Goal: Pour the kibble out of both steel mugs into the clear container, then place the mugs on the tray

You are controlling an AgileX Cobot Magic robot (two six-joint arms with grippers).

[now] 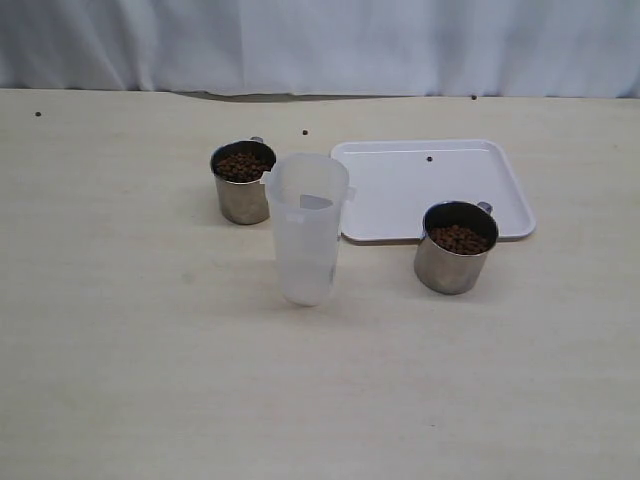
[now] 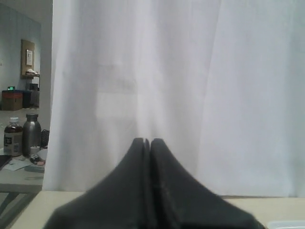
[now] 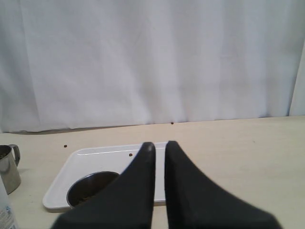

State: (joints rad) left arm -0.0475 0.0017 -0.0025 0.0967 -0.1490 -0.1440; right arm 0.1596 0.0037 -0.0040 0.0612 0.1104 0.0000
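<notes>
Kibble point(image 1: 241, 166) fills both steel mugs: I see one mug point(image 1: 243, 195) just beside the clear container point(image 1: 306, 235) on its far left, near the middle of the table point(image 1: 140, 360), and the other mug point(image 1: 452, 262) at the near edge of the white tray point(image 1: 400, 195), close to its right corner. One loose pellet point(image 1: 429, 159) lies on the tray by its far edge. On my wrist feeds the left gripper point(image 2: 149, 142) has its fingers pressed together on nothing, and the right gripper point(image 3: 159, 145) is likewise closed and empty.
</notes>
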